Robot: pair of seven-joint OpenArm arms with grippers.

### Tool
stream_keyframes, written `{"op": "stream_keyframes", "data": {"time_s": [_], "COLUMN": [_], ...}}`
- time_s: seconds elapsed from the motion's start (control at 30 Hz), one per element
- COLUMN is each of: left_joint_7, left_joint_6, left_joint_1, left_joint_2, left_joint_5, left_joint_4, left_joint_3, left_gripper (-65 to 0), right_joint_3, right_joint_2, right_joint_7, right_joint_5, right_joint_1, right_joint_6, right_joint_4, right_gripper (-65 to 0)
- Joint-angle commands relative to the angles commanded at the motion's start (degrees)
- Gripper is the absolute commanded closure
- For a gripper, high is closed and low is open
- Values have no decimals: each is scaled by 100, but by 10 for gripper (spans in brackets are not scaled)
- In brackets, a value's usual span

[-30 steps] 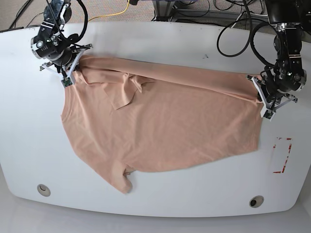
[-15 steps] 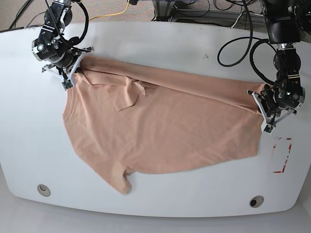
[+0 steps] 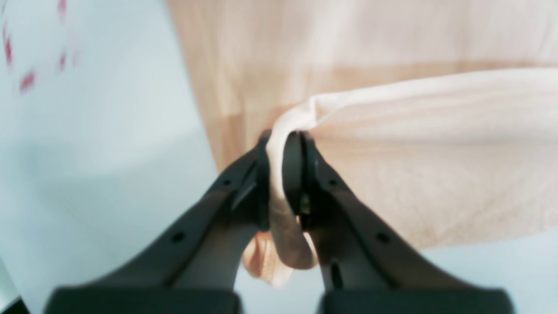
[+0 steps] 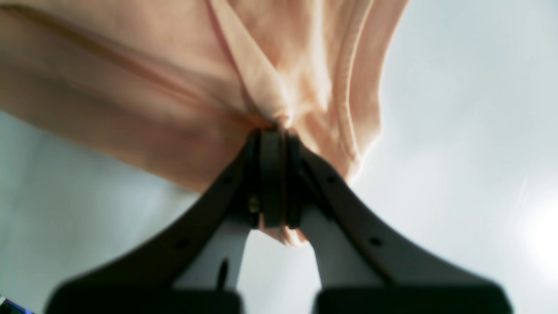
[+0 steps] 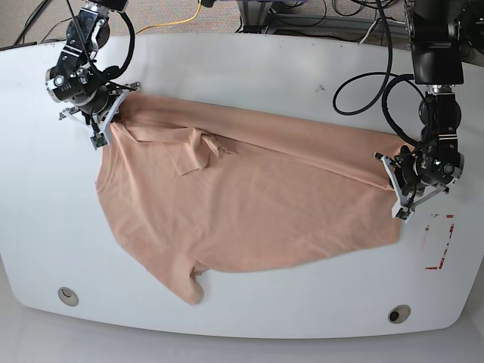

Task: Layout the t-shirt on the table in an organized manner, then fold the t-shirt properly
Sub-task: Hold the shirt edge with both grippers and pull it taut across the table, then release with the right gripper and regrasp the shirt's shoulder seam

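While both tools stay clenched on the t-shirt [image 5: 249, 204], left tool [image 5: 395, 175] at 3 o'clock, right tool [image 5: 106, 113] at 10, it's spread but rumpled on the table [image 5: 249, 68], folding unstarted.

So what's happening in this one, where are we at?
Two arms are working a peach t-shirt on the white table. The right gripper is shut on one end of the shirt's far edge, and the left gripper is shut on the other end, so that edge runs between them. Most of the shirt lies spread on the table, wrinkled, with a flap folded over near the right gripper. This is the laying-out stage; no proper fold has been made.
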Motion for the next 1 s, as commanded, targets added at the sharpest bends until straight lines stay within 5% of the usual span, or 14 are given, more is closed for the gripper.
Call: {"op": "stream_keyframes", "data": {"time_s": [0.47,0.57,0.67,0.7,0.8,1.0], "left_joint_7": [-132,-132,-132,-132,-132,-105], "left_joint_6": [0,0,0,0,0,0], "left_joint_1": [-9,-9,18,18,18,26], "left_joint_2": [-9,-9,-26,-26,-44,-220], "left_joint_5": [18,18,18,18,18,9], "left_joint_4": [-220,-220,-211,-202,-202,114], "left_joint_3": [26,70,62,44,35,-202], "left_gripper": [0,-121,-300,-390,-512,-525], "right_joint_3": [0,0,0,9,9,246], "right_joint_2": [9,26,123,132,141,105], "right_joint_7": [0,0,0,0,0,-26], "right_joint_5": [0,-9,-9,-9,-9,0], "right_joint_1": [211,334,369,387,378,255], "right_joint_6": [0,0,0,0,0,0], "right_joint_4": [-220,-492,-607,-607,-510,264], "right_gripper": [-2,-16,-105,-176,-335,-610]}}
